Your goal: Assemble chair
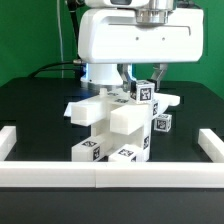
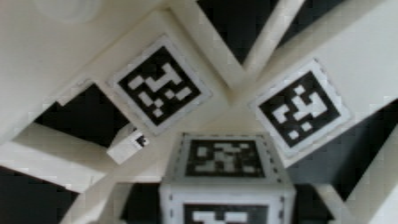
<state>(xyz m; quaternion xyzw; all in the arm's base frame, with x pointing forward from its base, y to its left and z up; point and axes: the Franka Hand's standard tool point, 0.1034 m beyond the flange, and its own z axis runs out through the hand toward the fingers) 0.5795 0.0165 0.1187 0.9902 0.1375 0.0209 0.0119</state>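
Well, the partly built white chair [image 1: 115, 128] sits in the middle of the black table [image 1: 30, 105], behind the white border rail [image 1: 60, 172]. The gripper [image 1: 142, 76] hangs right over its upper end, toward the exterior view's right, with fingers [image 1: 126, 72] down either side of a tagged block [image 1: 145, 92]. They pinch it. The wrist view is blurred: chunky white blocks fill it, with marker tags [image 2: 164, 85] facing the lens.
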